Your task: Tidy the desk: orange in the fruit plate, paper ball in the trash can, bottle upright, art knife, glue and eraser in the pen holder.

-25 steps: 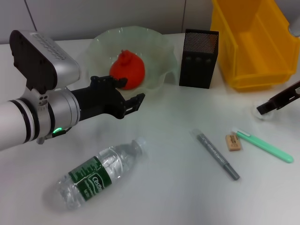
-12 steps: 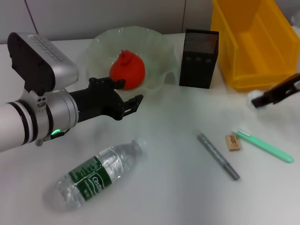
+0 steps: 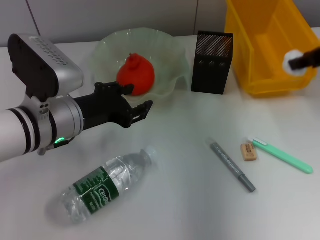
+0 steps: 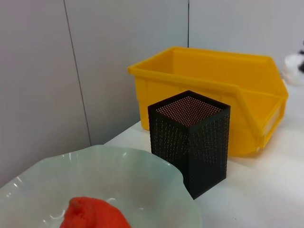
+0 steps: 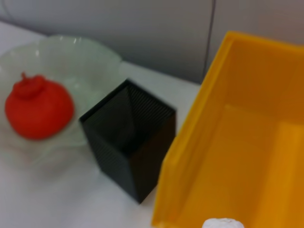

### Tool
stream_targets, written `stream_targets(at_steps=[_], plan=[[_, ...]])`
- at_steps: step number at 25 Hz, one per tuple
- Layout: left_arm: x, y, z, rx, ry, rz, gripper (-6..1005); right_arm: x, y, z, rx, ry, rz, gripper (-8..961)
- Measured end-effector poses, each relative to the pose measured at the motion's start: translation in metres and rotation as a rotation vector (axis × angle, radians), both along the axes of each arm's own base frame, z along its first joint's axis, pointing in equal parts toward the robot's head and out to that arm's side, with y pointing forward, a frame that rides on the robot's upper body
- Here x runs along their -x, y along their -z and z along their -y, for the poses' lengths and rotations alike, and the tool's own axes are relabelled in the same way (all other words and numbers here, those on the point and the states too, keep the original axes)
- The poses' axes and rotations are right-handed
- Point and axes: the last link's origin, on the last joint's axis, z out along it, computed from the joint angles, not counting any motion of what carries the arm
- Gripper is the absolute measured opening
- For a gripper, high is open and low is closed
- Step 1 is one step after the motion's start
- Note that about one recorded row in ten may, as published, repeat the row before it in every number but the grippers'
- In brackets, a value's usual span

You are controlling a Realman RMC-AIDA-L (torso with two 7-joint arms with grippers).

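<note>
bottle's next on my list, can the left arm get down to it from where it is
Probably yes. The left gripper hovers over bare desk in front of the fruit plate, and the bottle lies on its side just below it, nothing between them. The right gripper is far off over the trash can.

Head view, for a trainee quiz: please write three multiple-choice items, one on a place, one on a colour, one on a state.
1. Where is the orange? A in the fruit plate; B in the trash can; C beside the bottle.
2. What colour is the pen holder? A yellow; B black; C green.
3. How is the bottle? A upright; B lying on its side; C in the left claw.

A: it sits in the green bowl. B: the mesh is black. B: it lies flat on the desk.
</note>
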Motion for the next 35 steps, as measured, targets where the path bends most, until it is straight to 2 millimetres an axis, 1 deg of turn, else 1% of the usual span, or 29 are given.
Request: stream_targets(at_steps=[1, 3, 5, 7, 14, 21, 29, 35], plan=[[0.0, 0.0, 0.0, 0.0, -0.001, 0.0, 585, 0.0, 0.0, 0.0, 0.0, 0.0, 0.0, 307], [0.001, 0.0, 0.0, 0.0, -0.002, 0.0, 586, 0.0, -0.008, -0.004, -0.027, -0.005, 0.005, 307], [0.001, 0.0, 0.001, 0.0, -0.002, 0.0, 586, -0.003, -0.015, -0.014, -0.062, -0.006, 0.016, 307], [0.001, 0.0, 0.001, 0.001, -0.002, 0.0, 586, -0.005, -0.016, -0.017, -0.069, -0.004, 0.018, 307], [0.001, 0.0, 0.001, 0.002, -0.003, 0.001, 587, -0.02, -0.004, -0.041, -0.08, -0.014, 0.031, 305], [0.002, 0.001, 0.002, 0.005, -0.007, 0.003, 587, -0.02, 0.003, -0.057, -0.11, -0.056, 0.053, 314], [0.004, 0.001, 0.003, 0.005, -0.016, 0.007, 588, -0.02, 0.006, -0.062, -0.128, -0.075, 0.065, 328], [0.005, 0.001, 0.003, 0.004, -0.018, 0.006, 589, -0.019, 0.014, -0.063, -0.098, -0.073, 0.075, 339]])
